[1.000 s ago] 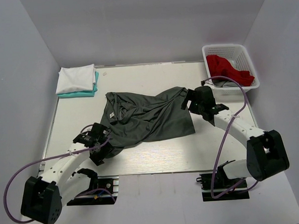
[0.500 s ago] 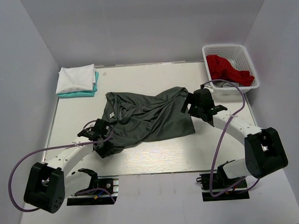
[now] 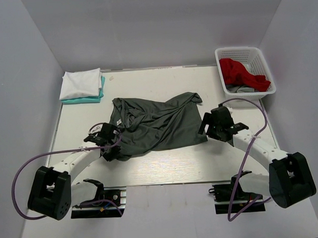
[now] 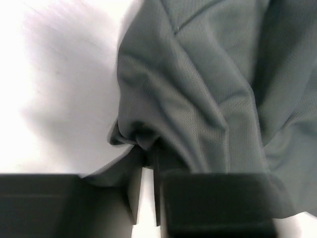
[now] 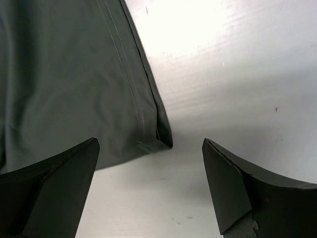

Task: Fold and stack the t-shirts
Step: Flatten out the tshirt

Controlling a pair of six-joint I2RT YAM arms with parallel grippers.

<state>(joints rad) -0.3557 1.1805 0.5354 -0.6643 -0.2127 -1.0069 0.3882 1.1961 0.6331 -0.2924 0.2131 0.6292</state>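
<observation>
A dark grey t-shirt lies crumpled and spread across the middle of the table. My left gripper is at its lower-left edge. In the left wrist view that gripper is shut on a bunched fold of the dark grey t-shirt. My right gripper hovers by the shirt's lower-right corner. In the right wrist view it stands wide open with the hemmed corner just ahead of the fingertips, untouched. A folded white t-shirt rests on a folded teal one at the back left. A red t-shirt sits in the basket.
The white lattice basket stands at the back right corner, beyond the right arm, with some grey cloth under the red shirt. Grey walls close in the table on three sides. Cables loop beside both arms.
My left gripper moved in on the shirt's lower-left edge and shut on the cloth. My right arm moved from the shirt's upper-right corner toward its lower-right corner, still open.
</observation>
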